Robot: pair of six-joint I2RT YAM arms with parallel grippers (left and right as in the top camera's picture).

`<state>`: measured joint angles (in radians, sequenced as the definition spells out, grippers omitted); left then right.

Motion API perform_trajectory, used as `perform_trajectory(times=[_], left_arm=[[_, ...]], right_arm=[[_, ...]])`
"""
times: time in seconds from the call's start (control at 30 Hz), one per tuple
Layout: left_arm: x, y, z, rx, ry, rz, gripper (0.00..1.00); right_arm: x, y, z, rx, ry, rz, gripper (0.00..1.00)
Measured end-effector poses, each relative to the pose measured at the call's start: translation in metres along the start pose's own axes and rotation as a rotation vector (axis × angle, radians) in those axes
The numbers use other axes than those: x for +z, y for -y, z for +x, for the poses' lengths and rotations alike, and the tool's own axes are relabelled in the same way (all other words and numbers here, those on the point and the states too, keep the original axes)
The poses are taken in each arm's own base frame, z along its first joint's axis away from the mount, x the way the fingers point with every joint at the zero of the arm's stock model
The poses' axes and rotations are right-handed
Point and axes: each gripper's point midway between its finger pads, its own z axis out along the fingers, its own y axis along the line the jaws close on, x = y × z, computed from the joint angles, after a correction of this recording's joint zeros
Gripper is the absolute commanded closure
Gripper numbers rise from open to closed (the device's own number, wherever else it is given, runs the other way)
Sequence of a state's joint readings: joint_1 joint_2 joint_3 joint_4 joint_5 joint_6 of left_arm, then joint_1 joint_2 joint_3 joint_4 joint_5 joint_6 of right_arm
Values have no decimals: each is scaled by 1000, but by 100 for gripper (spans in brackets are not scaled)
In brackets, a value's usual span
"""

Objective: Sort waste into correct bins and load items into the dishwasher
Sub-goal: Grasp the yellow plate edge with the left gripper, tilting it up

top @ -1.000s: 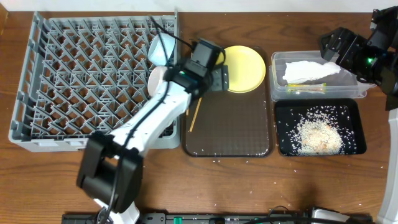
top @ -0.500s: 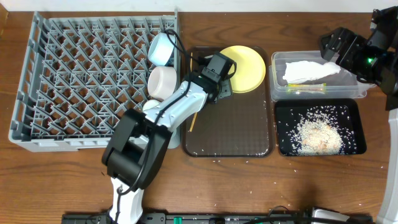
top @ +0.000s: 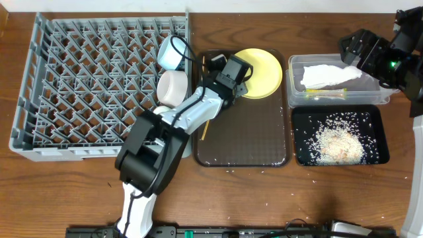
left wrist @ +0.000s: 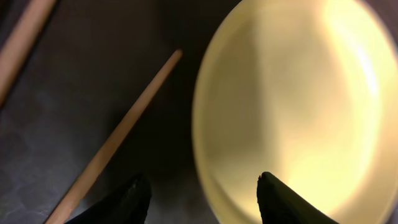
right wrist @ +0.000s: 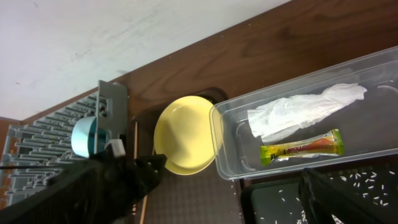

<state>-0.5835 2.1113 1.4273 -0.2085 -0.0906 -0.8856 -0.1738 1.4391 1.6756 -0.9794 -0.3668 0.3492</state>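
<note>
The yellow plate (top: 264,71) lies at the back right of a brown tray (top: 244,142). My left gripper (top: 240,75) is open at the plate's left rim. In the left wrist view (left wrist: 202,199) one finger is over the tray and the other over the plate (left wrist: 298,106). Two chopsticks (left wrist: 118,137) lie left of it; parts of both show from overhead (top: 206,123). My right gripper (top: 370,56) is open and empty above the clear tub (top: 294,92), which holds the napkin (top: 327,75) and the wrapper (top: 327,95). Rice (top: 338,143) lies in the black tray (top: 304,116).
The grey dish rack (top: 86,86) fills the left side. A light blue bowl (top: 170,51), a white bowl (top: 173,86) and a small white cup (top: 161,112) sit along its right edge. Loose rice grains lie on the table in front of the brown tray.
My left gripper has moved down at the plate's left rim. The right arm has not moved.
</note>
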Motion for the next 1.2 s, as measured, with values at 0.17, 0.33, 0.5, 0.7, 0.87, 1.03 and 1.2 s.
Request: perform_trajectory(times=[0.17,0.33,0.5,0.7,0.87,1.03,1.2], left_arm=[[9,-6,7,-3,-12,-20,47],[10,-2,10,5,-10,-13,49],[15,0,13,11,0,-16,75],[19,-3,14,7,-5,-30,92],[17,-4,16,15,-16,-40,92],[11,-12,15,60,-26,-70,92],[-13,-19,-2,140,25,-126,93]], right_arm=[[0,0,0,0,0,0,1],[0,0,0,0,0,0,1],[0,0,0,0,0,0,1],[0,0,0,0,0,0,1],[0,0,0,0,0,0,1],[0,0,0,0,0,0,1],[0,0,0,0,0,0,1]])
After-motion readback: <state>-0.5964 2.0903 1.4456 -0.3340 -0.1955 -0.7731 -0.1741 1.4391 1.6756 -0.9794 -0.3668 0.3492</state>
